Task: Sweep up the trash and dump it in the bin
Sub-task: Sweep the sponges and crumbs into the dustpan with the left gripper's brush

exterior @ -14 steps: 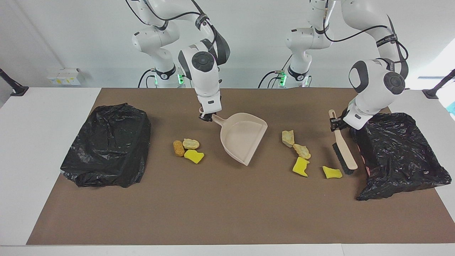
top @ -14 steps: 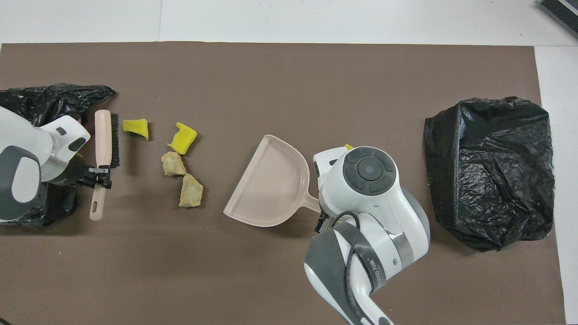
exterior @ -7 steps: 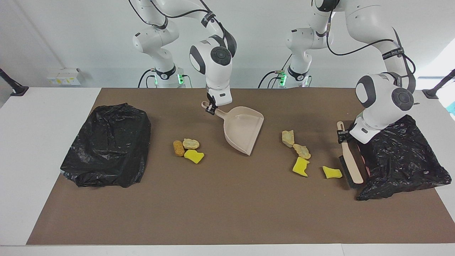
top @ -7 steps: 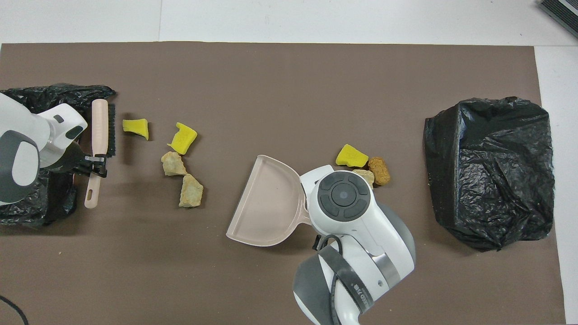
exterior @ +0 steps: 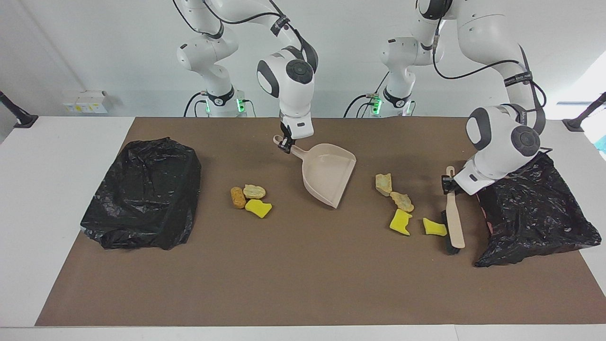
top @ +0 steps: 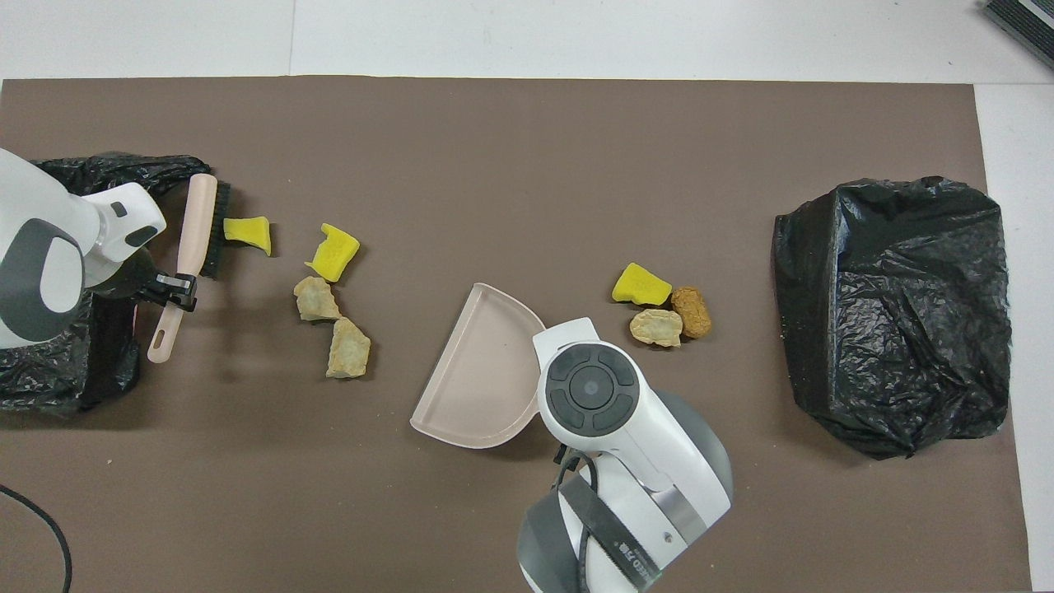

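1. The left arm reaches down from its base to the left-arm end of the brown mat (exterior: 303, 284), its wrist bent so the left gripper (exterior: 446, 182) points nearly straight down.
2. The left gripper is clamped tight on the handle of the brush (exterior: 453, 215), close to the handle's free end. The brush slopes away from the claw, head down, with its black bristles low at the mat.
3. The bristles are just beside one yellow wedge (exterior: 434, 227); I cannot tell whether they touch it.
4. The wrist of the left arm hangs over the black bag (exterior: 535, 213) at that end of the table.
5. The right arm folds down over the middle of the table, its last link nearly upright, the right gripper (exterior: 285, 144) pointing downward.
6. The right gripper is closed on the handle of the dustpan (exterior: 329, 173). The pan slants away from the claw, its open lip turned toward the brush and low at the mat; whether it touches is unclear.
7. The trash lies in two groups on the mat. Four pieces lie between brush and dustpan: two tan chunks (exterior: 384, 183) (exterior: 402, 201), a second yellow wedge (exterior: 400, 222), and the wedge at the bristles.
8. Three more lie below the right gripper toward the right arm's end: an orange-brown lump (exterior: 237, 197), a tan chunk (exterior: 254, 191) and a yellow wedge (exterior: 258, 208).
9. A second black bag (exterior: 144, 192) sits at the right arm's end, well apart from both claws.
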`<state>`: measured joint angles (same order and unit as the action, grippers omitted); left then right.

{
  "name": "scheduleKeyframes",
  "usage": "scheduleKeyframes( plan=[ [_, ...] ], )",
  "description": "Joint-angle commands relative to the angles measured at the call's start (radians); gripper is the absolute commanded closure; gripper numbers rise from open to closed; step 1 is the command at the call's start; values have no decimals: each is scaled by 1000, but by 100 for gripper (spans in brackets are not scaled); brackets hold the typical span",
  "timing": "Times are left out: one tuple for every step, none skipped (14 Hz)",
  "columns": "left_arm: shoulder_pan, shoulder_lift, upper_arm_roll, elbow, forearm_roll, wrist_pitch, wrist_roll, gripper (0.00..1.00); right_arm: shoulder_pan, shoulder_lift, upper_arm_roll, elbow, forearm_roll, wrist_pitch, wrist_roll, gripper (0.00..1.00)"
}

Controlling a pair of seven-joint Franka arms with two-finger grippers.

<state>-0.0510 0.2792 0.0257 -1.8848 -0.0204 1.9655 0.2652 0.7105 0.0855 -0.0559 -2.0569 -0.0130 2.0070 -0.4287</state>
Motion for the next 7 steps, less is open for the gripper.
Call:
scheduleKeyframes(
  plan=[
    [-70,-46,13,-62,14,-11,11,100,1,2,2,1,-2,24,30,100],
    [-101,-52,13,-79,14,-31,9,100,1,2,2,3,-2,24,30,100],
    [-121,-64,13,-88,14,-45,9,100,1,2,2,1,-2,24,30,100],
    [-151,-74,13,-102,14,-65,8,100,0,2,2,1,-2,24,30,100],
    [-179,-84,13,-109,13,-82,3,100,0,2,2,1,-2,24,30,100],
    [-194,-86,11,-111,13,-82,-6,100,0,2,2,1,-2,24,28,100],
    [-208,-87,11,-114,11,-82,-29,100,1,10,2,0,-4,24,30,100]
  ],
)
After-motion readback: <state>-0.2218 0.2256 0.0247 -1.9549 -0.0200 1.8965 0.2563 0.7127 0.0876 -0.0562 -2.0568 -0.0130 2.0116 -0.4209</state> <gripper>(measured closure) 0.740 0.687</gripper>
